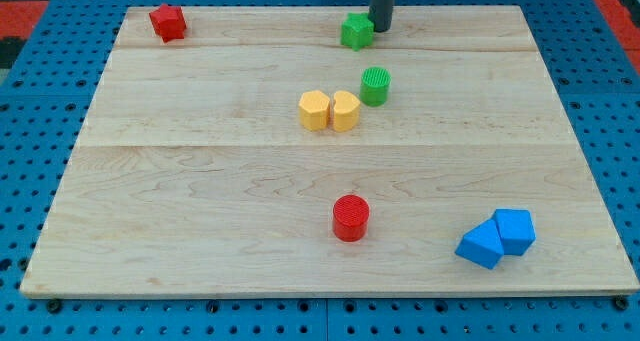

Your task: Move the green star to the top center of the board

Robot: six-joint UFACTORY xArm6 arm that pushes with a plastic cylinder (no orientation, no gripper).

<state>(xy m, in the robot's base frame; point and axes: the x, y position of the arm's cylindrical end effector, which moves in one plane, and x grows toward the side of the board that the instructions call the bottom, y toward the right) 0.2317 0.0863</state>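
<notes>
You've got the green star [356,31] sitting at the board's [200,181] far centre with my tip [381,27] touching its right side (plain rod, no jaws), so this looks like the final nudge: at most a light push left.

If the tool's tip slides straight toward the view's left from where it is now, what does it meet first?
My tip sits just right of the green star, so it would likely meet that block first, almost at once. Whether they already touch, I cannot tell.
</notes>
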